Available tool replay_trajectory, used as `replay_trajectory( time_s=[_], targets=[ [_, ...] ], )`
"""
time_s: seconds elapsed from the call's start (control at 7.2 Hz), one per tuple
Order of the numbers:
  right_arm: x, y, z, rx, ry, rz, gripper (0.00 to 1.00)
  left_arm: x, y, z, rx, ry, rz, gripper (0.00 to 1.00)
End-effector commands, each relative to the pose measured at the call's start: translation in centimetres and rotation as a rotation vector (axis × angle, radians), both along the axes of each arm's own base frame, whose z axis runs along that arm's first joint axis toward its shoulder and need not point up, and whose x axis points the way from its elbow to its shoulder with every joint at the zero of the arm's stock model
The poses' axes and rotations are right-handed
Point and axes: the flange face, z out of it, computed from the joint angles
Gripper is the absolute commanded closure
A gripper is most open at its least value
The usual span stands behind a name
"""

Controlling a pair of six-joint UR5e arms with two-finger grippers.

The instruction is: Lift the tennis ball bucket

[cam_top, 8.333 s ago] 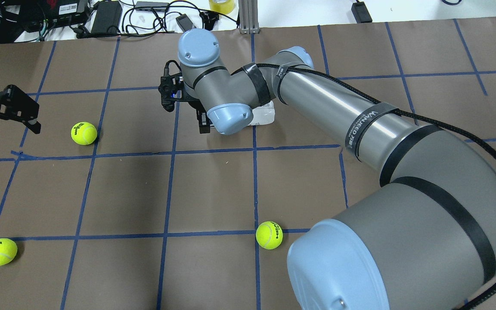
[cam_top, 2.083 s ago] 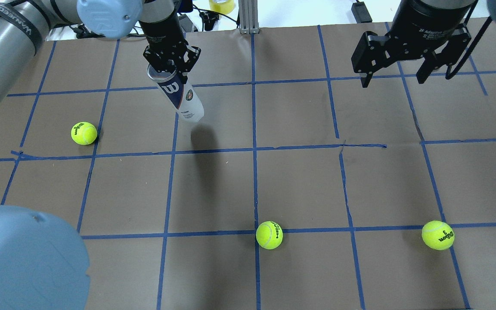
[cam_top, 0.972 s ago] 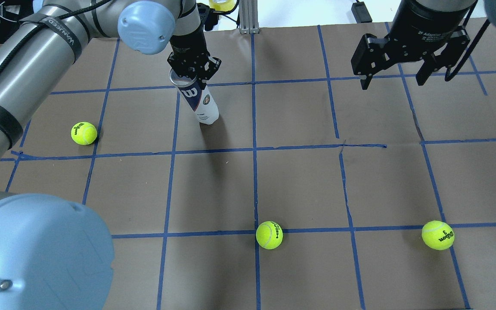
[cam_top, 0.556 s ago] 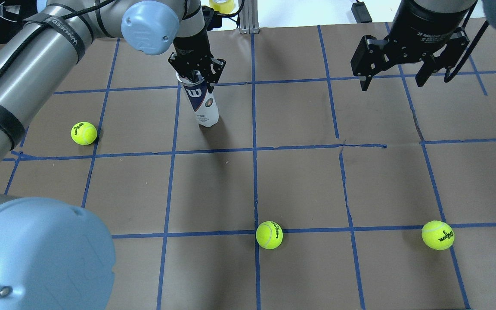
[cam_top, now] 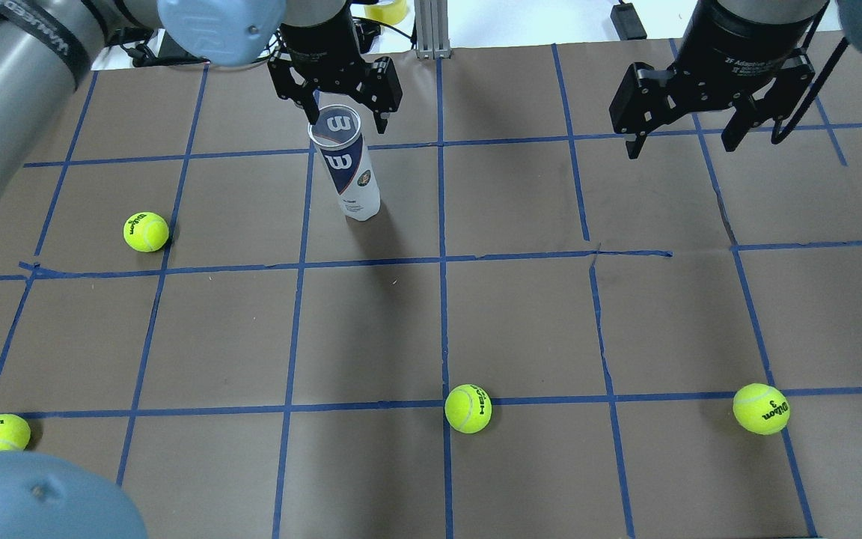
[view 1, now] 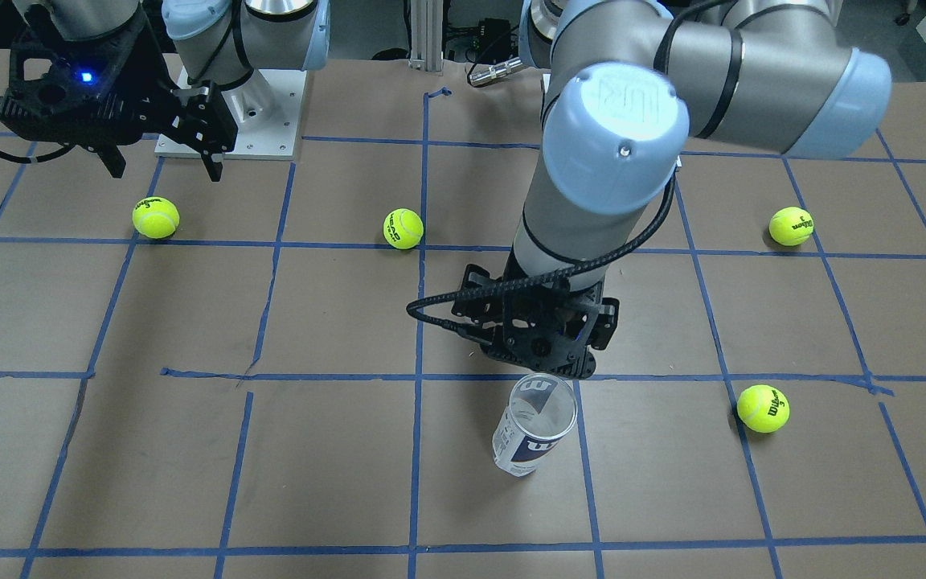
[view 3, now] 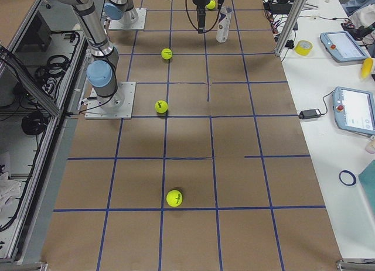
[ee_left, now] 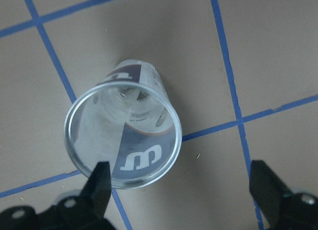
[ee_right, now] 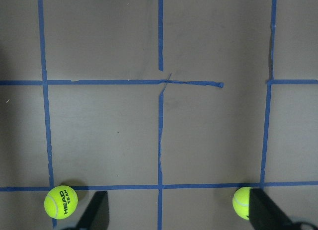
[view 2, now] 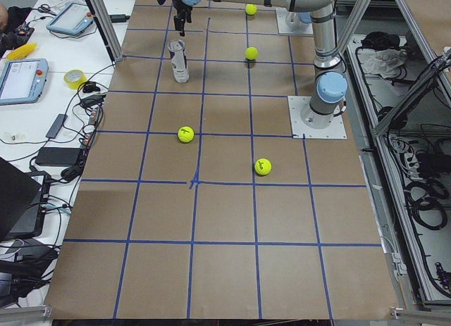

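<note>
The tennis ball bucket (cam_top: 349, 168), a clear can with a white and navy label, stands upright and open-topped on the brown table. It also shows in the front view (view 1: 534, 426), the left wrist view (ee_left: 124, 145) and the side views (view 2: 180, 60) (view 3: 222, 24). My left gripper (cam_top: 346, 120) is open and empty, hovering just above the can's rim without touching it. In the left wrist view the rim lies near the left fingertip (ee_left: 99, 188). My right gripper (cam_top: 682, 142) is open and empty, high at the far right.
Several loose tennis balls lie on the table: one left of the can (cam_top: 146, 231), one near the middle front (cam_top: 468, 408), one at the front right (cam_top: 761, 409), one at the front left (cam_top: 0, 432). Cables and devices lie beyond the table's far edge.
The left gripper carried the tilted can, set it upright on the table, then opened and rose off it. The can stands alone. The right gripper has moved up and away to the right.
</note>
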Motion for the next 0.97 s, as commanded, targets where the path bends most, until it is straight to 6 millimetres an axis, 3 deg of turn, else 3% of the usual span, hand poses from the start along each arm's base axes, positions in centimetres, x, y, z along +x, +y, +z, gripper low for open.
replay_trajectory(
  time_s=[0.0,0.14,0.42,0.56,0.83],
  targets=[
    [0.0,0.0,0.0,0.0,0.0,0.001,0.0,2.4,3.1,4.7,-0.02,0.008,0.048,0.0],
    [0.0,0.0,0.0,0.0,0.0,-0.001,0.0,3.4,4.1,5.2,-0.02,-0.003,0.05,0.0],
    [0.0,-0.1,0.0,-0.008,0.0,-0.002,0.01,11.7,5.0,5.7,-0.014,-0.007,0.186,0.0],
    [0.0,-0.2,0.0,-0.015,-0.003,-0.001,0.06,13.3,6.3,6.4,-0.022,-0.006,0.17,0.0],
    [0.1,-0.4,-0.5,-0.036,-0.01,0.003,0.05,15.6,9.1,6.0,-0.01,-0.003,0.191,0.0]
  ],
)
